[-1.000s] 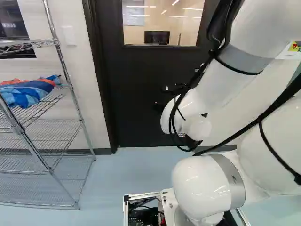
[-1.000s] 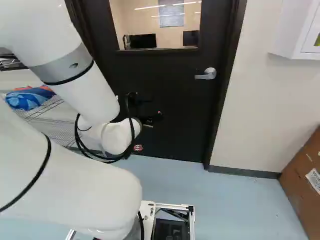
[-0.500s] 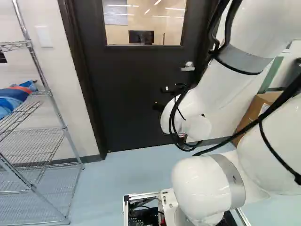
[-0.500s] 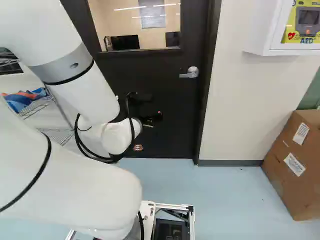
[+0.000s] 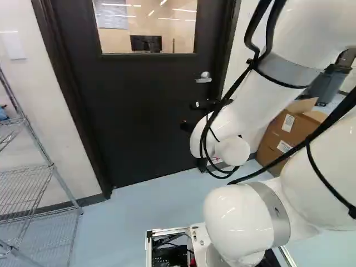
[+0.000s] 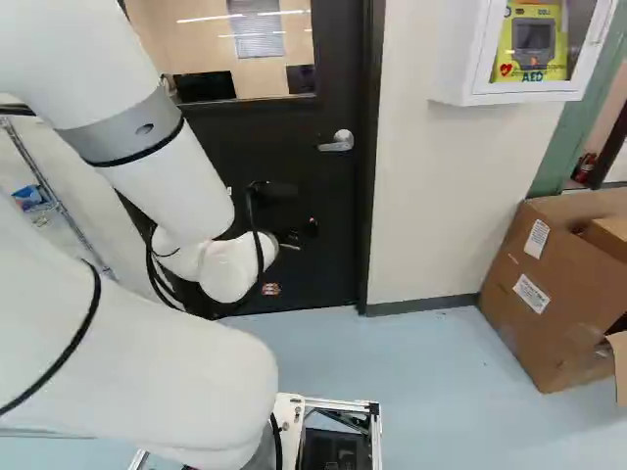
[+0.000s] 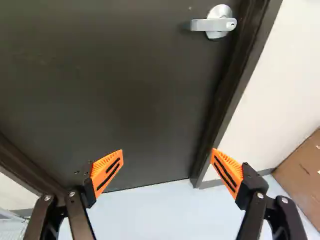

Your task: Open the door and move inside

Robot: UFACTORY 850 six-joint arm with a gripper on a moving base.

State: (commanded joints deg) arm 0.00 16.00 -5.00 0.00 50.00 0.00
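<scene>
Pale blue floor (image 6: pixel 431 352) runs up to a white wall (image 6: pixel 421 215) with a big dark door (image 7: pixel 125 100) in it. Closest is the white arm (image 5: pixel 239 222), bent and reaching ahead, I think so the gripper (image 7: pixel 167 150) can get to the door first. Its two fingers (image 7: pixel 106 170) are wide apart with nothing between them, maybe to fit around the handle. Black cords (image 5: pixel 271 62) are strapped along the arm, likely so they do not catch. A wire rack (image 5: pixel 53 166) stands by the wall left of the door, and a brown box (image 6: pixel 549 294) sits on the floor to its right, both off to the side, maybe to leave the way free. The door is shut. Its silver handle (image 7: pixel 214 25) is near the door's right edge, ahead of the gripper, not touched.

Since the last pictures, the base has moved, turning to the right it seems. Door and handle sit more to the left in both base views, and more of the box shows. The arm keeps the same bend over its lowest joint.
</scene>
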